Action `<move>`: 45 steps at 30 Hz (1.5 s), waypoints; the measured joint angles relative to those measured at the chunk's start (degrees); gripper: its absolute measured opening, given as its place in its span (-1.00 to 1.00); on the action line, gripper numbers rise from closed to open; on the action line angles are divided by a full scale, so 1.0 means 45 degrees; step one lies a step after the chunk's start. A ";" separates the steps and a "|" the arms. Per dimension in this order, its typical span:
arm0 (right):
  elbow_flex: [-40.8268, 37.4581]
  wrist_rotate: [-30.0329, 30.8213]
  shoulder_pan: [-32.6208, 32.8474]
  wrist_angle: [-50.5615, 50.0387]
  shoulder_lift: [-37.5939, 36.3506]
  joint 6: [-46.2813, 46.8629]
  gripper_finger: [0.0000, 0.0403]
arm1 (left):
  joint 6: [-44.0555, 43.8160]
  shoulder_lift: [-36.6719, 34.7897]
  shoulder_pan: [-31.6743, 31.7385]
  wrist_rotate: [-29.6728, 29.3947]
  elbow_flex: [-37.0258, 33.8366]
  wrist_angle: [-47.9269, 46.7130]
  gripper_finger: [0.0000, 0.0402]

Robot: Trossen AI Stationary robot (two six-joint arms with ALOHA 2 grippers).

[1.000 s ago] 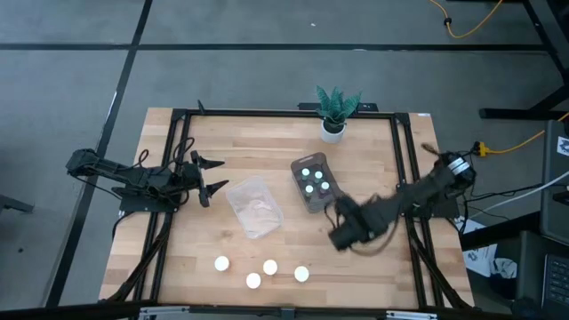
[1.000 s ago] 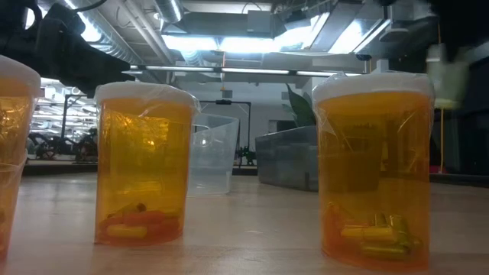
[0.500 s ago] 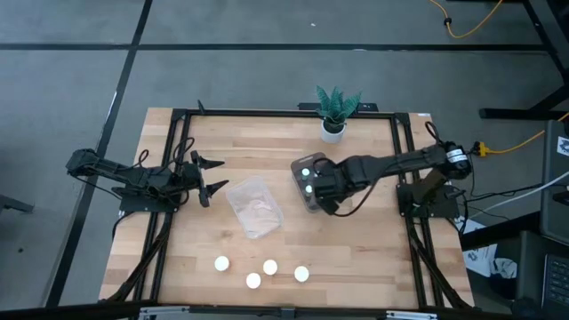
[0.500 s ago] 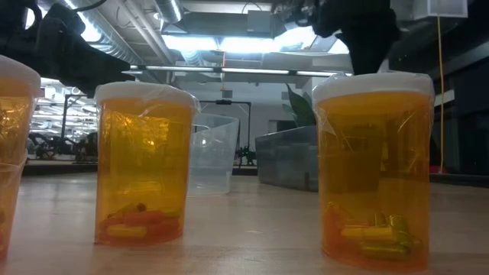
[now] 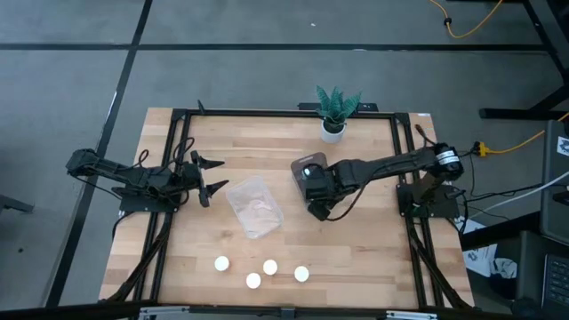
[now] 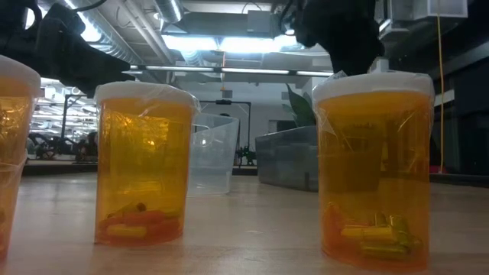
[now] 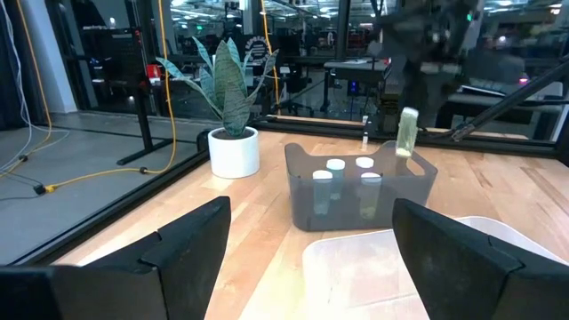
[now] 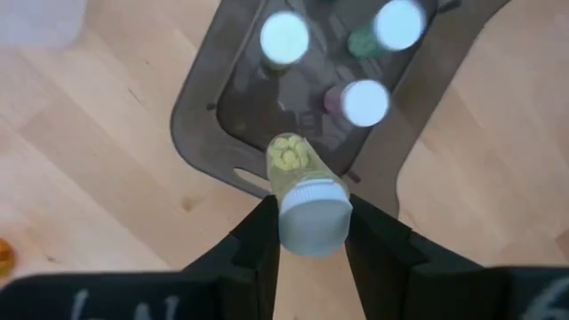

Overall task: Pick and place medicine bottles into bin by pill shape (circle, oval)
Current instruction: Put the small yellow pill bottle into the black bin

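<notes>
You're holding a small white-capped bottle (image 8: 307, 200) in the right gripper (image 8: 307, 236), fingers clamped on its cap end, hanging it over the near edge of the dark grey bin (image 8: 444, 84). Four bottles (image 8: 364, 102) are already sitting inside. Clear bin (image 5: 255, 206) is lying beside it, four amber bottles (image 5: 270, 267) near the table's front edge. Left gripper (image 5: 206, 175) is waiting at the left, fingers spread wide, holding nothing.

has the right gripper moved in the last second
Yes. In the high view the right gripper swung a short way up and to the left, now over the grey bin, holding a small bottle.
</notes>
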 joint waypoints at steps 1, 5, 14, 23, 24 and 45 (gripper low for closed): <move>-0.0001 -0.0076 0.0000 0.0026 0.0154 -0.0165 -0.45 | 0.0000 0.0000 0.0000 0.0000 0.0000 -0.0002 0.52; -0.0010 -0.0123 -0.0133 0.0048 0.0610 -0.0236 -0.44 | -0.0003 -0.0003 0.0003 0.0000 0.0002 0.0000 0.52; -0.0010 -0.0413 -0.0632 0.0881 0.1521 -0.0498 -0.44 | 0.0000 -0.0002 0.0005 0.0000 0.0000 0.0000 0.52; -0.0010 -0.0525 -0.0724 0.1194 0.2143 -0.0286 -0.44 | 0.0005 -0.0005 0.0000 0.0000 0.0000 0.0000 0.52; -0.0010 -0.0532 -0.0724 0.1189 0.2216 -0.0301 -0.44 | 0.0005 0.0000 0.0001 0.0000 0.0000 0.0000 0.52; -0.0042 -0.0541 -0.0724 0.1183 0.2313 0.0315 -0.44 | 0.0007 0.0000 0.0005 0.0000 0.0002 0.0000 0.52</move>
